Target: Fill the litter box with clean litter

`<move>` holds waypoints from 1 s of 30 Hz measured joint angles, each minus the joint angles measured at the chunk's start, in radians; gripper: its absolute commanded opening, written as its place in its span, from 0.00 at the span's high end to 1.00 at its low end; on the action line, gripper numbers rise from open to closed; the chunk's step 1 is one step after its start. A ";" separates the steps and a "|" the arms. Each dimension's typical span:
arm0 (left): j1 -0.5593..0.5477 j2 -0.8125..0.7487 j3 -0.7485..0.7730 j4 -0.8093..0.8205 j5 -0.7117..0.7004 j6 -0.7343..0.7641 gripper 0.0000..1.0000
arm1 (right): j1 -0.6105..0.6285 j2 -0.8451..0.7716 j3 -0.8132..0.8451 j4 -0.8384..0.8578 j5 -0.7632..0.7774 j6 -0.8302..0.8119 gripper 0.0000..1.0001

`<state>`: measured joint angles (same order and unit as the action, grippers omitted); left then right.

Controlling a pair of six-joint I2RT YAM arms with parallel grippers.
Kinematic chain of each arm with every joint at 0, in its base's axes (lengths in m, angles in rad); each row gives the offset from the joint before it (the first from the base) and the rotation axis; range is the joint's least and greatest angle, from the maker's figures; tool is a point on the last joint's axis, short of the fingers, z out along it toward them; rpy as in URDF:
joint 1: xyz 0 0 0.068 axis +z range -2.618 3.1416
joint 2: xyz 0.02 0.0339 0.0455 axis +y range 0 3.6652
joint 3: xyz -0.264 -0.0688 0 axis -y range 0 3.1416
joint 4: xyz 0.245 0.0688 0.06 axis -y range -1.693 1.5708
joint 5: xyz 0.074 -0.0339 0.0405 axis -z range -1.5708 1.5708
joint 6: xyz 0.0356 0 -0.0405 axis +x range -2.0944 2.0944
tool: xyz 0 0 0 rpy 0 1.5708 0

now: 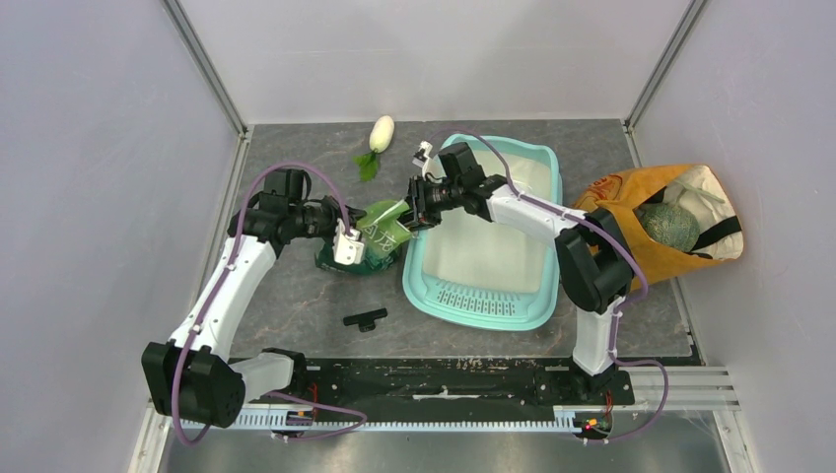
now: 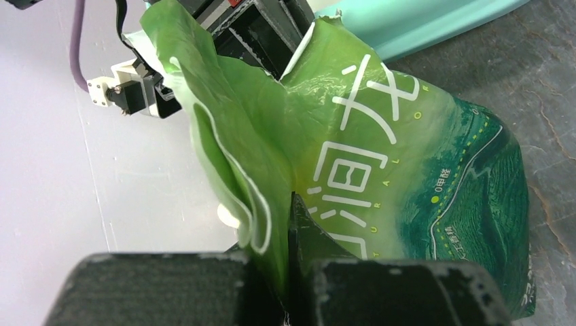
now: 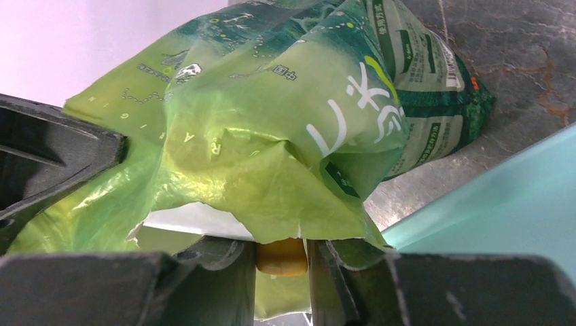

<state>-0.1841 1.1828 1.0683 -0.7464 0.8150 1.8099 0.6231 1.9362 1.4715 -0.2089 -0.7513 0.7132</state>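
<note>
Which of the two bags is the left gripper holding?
The green printed pouch, left of the teal litter box; the orange cloth bag sits untouched on its right.

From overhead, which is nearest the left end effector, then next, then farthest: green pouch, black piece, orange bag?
1. Green pouch: held in the left end effector.
2. Black piece: lower in view, close by.
3. Orange bag: far right.

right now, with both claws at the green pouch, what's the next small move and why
The right claw grips an orange-yellow scoop handle, and the left claw pinches the top of the green pouch, standing beside the litter box, which looks bare inside. So probably draw the scoop out of the pouch's mouth.
</note>
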 measured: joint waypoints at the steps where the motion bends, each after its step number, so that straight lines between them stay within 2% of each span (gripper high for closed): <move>1: -0.001 0.000 -0.002 0.010 0.001 -0.003 0.98 | -0.003 -0.005 -0.018 0.028 -0.005 0.017 1.00; 10: -0.004 0.001 -0.004 0.090 0.023 -0.040 0.98 | -0.051 -0.092 -0.160 0.272 -0.096 0.184 1.00; 30: -0.023 0.066 -0.004 0.240 0.059 -0.168 0.98 | -0.238 -0.360 -0.456 0.450 -0.169 0.336 1.00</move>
<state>-0.2070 1.2484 1.0645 -0.5068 0.8742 1.6421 0.3847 1.5761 1.0153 0.2413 -0.9199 1.0489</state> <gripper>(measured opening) 0.025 0.329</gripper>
